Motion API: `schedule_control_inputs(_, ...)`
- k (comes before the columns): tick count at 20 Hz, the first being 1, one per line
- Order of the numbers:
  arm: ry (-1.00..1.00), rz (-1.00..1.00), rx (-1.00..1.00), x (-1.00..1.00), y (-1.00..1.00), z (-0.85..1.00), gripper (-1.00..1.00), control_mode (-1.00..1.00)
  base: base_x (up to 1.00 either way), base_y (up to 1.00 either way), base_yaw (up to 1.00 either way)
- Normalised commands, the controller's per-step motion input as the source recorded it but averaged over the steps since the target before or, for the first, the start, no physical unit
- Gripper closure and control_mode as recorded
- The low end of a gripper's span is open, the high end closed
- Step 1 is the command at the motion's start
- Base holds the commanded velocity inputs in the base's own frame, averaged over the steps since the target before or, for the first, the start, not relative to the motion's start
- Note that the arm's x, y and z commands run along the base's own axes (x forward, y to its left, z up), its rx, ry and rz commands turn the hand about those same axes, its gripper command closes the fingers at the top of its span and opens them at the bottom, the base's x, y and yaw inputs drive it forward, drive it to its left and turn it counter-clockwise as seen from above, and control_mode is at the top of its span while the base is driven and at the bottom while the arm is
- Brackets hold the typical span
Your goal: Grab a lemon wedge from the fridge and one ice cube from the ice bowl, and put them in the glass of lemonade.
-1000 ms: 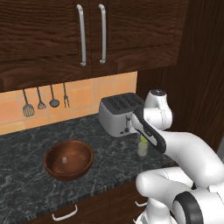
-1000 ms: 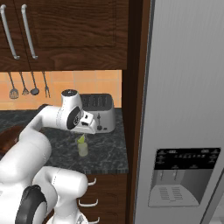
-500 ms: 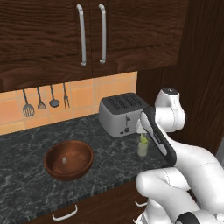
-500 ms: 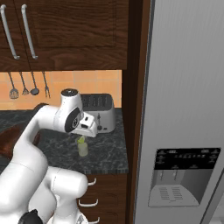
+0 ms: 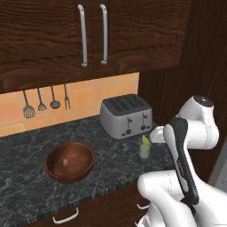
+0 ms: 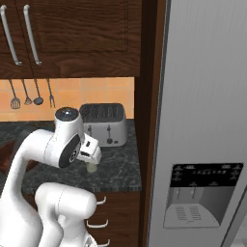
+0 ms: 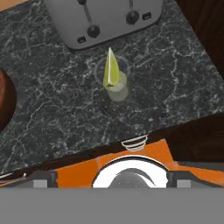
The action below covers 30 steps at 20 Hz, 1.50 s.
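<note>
The glass of lemonade stands on the dark counter in front of the toaster. The lemon wedge stands point-up inside it. My gripper hovers just above and beside the glass, open, with nothing between its fingers. The reddish-brown ice bowl sits to the left on the counter, and its rim also shows in the hand view. A small whitish ice cube lies in it. The grey fridge stands to the right with its doors shut.
A grey toaster stands behind the glass. Utensils hang on the tiled wall, under dark wood cabinets. A dark wood panel separates counter and fridge. The counter's front edge runs close to the glass.
The jaws have spread wide and the lemon wedge now sits in the glass. The arm's elbow has moved lower, with the hand staying over the glass.
</note>
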Motion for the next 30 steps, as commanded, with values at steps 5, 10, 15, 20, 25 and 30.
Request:
schedule_control_inputs(5,-0.16,-0.01,0.08,-0.47,0.06,0.98,-1.0,-1.0,0.0,0.0,0.0)
schedule_control_inputs(10,-0.17,-0.04,0.11,-0.35,0.0,0.98,-1.0,-1.0,0.0,0.0,0.0)
schedule_control_inputs(15,-0.1,-0.11,0.11,-0.37,-0.13,0.63,-1.0,-1.0,0.0,0.0,0.0)
schedule_control_inputs(20,-0.04,-0.26,0.03,-0.3,-0.46,0.06,-1.0,-1.0,0.0,0.0,0.0)
schedule_control_inputs(25,-0.02,-0.3,0.0,-0.29,-0.14,0.0,-1.0,-1.0,0.0,0.0,0.0)
schedule_control_inputs(30,0.01,-0.23,0.0,-0.1,0.0,0.0,-1.0,-1.0,0.0,0.0,0.0)
